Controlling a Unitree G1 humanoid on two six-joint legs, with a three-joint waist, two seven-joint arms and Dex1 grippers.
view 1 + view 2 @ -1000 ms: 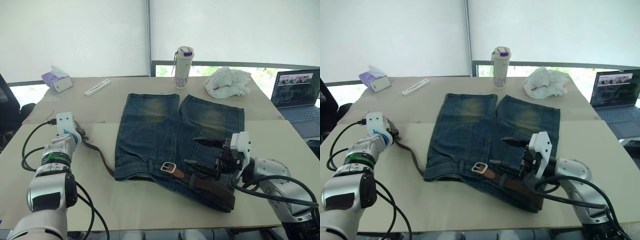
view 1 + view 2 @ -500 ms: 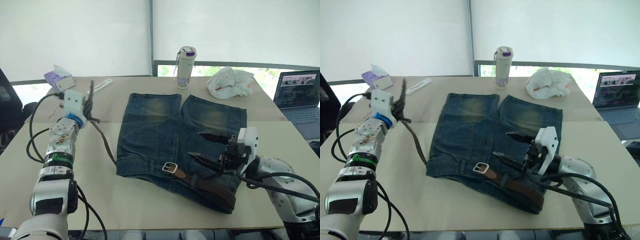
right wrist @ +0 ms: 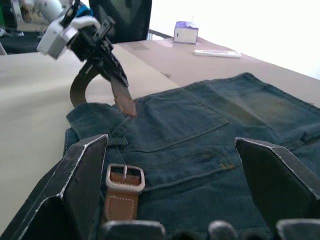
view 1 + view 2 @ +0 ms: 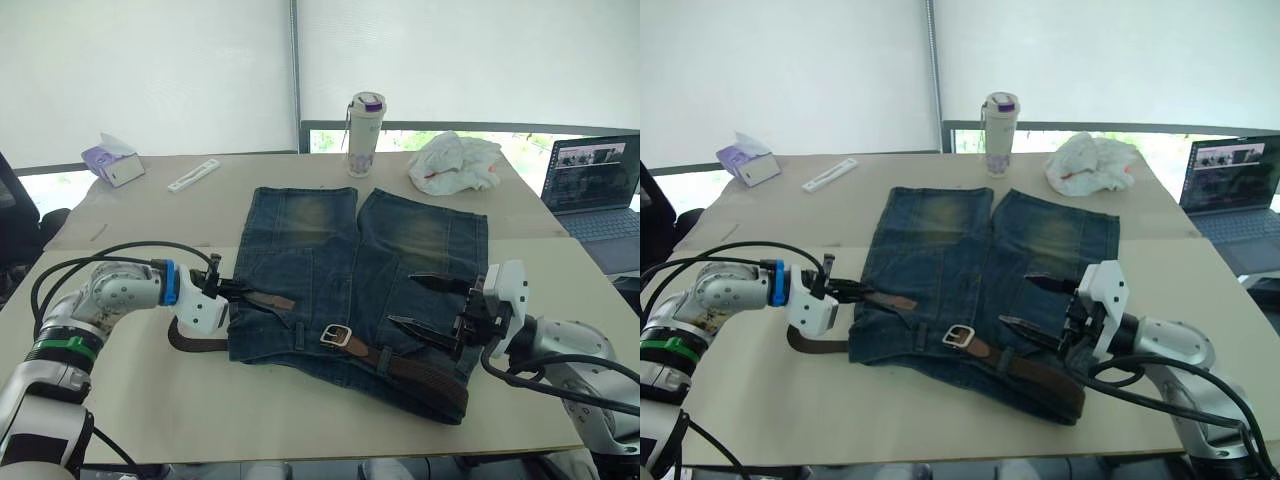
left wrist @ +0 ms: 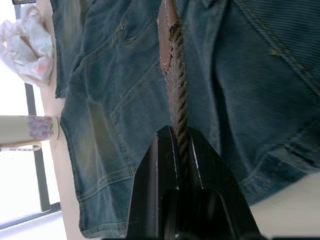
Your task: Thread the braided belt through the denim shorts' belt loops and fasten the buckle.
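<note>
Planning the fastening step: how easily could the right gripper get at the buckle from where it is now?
Probably easily. The right gripper hovers open over the shorts, close to the buckle, which lies uncovered on the waistband with nothing between them. The left gripper holds the belt tip off to the other side.

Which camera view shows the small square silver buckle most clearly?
The right wrist view: the small square silver buckle appears large, with frame and pin visible on the blue denim shorts. Both eye views show it small; the left wrist view misses it.

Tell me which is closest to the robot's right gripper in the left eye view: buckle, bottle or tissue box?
From the right gripper:
1. Buckle, just to its left on the shorts.
2. Bottle, at the table's far edge.
3. Tissue box, far left corner.
</note>
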